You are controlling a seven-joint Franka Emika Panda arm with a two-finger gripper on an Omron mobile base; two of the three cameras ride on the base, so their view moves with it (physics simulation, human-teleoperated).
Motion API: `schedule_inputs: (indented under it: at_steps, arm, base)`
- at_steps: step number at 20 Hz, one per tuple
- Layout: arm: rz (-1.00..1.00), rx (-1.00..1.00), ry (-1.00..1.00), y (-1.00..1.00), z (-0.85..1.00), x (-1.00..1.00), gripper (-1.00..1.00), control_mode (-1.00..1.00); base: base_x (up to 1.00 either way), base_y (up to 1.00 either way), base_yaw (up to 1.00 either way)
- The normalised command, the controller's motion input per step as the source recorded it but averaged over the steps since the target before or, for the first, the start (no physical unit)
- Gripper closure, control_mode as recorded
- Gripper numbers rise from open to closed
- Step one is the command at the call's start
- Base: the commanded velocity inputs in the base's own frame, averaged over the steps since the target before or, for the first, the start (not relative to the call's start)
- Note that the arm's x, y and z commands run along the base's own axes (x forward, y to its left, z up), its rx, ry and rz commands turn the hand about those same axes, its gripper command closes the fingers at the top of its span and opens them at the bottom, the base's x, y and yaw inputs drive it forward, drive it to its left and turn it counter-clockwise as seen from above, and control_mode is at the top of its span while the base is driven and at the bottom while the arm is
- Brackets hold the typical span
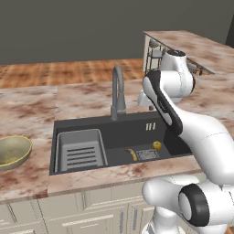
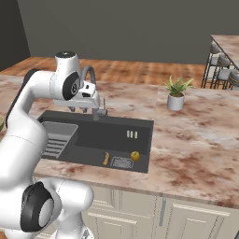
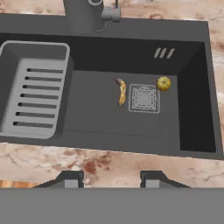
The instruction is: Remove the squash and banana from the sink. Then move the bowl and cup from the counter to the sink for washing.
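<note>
A: Item one, squash (image 3: 163, 83)?
B: Small yellow ball on the floor of the sink (image 3: 192, 109), just beside the right corner of the square drain grate (image 3: 143, 98).

A: Item two, banana (image 3: 121, 91)?
B: Lying flat on the basin floor, just left of the grate, apart from the squash.

A: Other sink fittings?
B: Grey ribbed tray (image 3: 33, 89) in the left half; gooseneck faucet (image 1: 118, 93) at the back edge.

A: Bowl (image 1: 13, 151)?
B: On the marble surface (image 1: 27, 114), left of the sink.

A: Tool (image 3: 107, 180)?
B: Above the sink's near rim, fingers partly apart, holding and touching nothing.

A: Extras?
B: Potted plant (image 2: 176, 93) on the surface, right of the sink.
</note>
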Motion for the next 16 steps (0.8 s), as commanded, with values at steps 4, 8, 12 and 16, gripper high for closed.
schedule_inputs:
  at_steps: [4,8,12,16]
  arm:
    - [0.0,0.02,0.0,-0.05,0.0,-0.02,-1.0,-1.0]
    - [0.0,0.09,-0.02,-0.15,0.0,-0.07,-1.0,-1.0]
    - [0.03,0.12,-0.06,-0.22,0.0,-0.13,-1.0,-1.0]
    - [0.08,0.1,-0.07,-0.2,-0.01,-0.14,-1.0,-1.0]
  base:
    - [0.0,0.0,0.0]
    - [0.0,0.0,0.0]
    - [0.0,0.0,0.0]
    - [0.0,0.0,0.0]
